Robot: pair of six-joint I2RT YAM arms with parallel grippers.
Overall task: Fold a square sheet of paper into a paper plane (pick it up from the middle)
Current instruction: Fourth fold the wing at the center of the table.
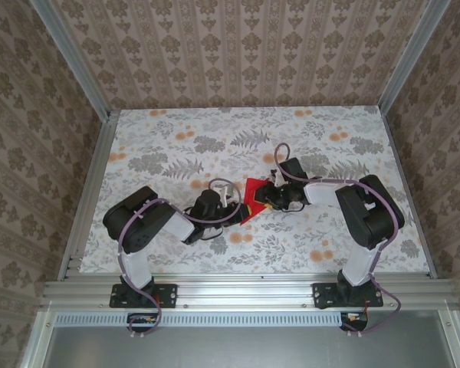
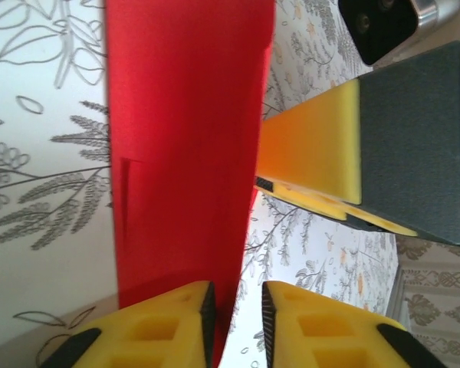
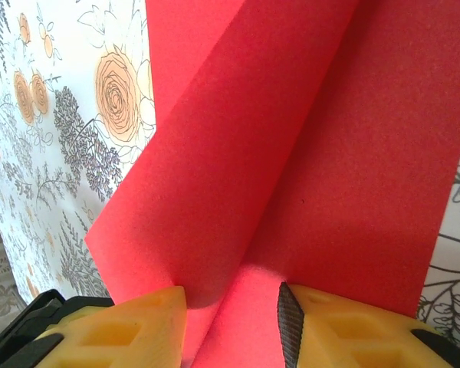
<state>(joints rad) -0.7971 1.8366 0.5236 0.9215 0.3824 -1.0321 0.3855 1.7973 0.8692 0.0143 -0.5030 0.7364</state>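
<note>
Thin, light and floppy, the square sheet of paper (image 1: 253, 193) sits mid-way across the desk (image 1: 176, 130), my left claw (image 2: 236, 307) parted around its edge, my right claw (image 3: 231, 307) astride the fold, grip unclear; I'd pinch at the creases.

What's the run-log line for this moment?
square sheet of paper: red, creased, mid-table | left gripper: slightly open, sheet edge in gap | right gripper: astride raised fold, grip unclear

Matt, finely grained red paper on the square sheet of paper (image 3: 314, 169). Moulded yellow plastic, satin-smooth, on the right fingers (image 3: 123, 333), edged with a black textured strip. Smooth printed floral covering over the counter (image 1: 176, 138), faintly sheeny. Brushed bare metal along the frame rail (image 1: 238, 290).
</note>
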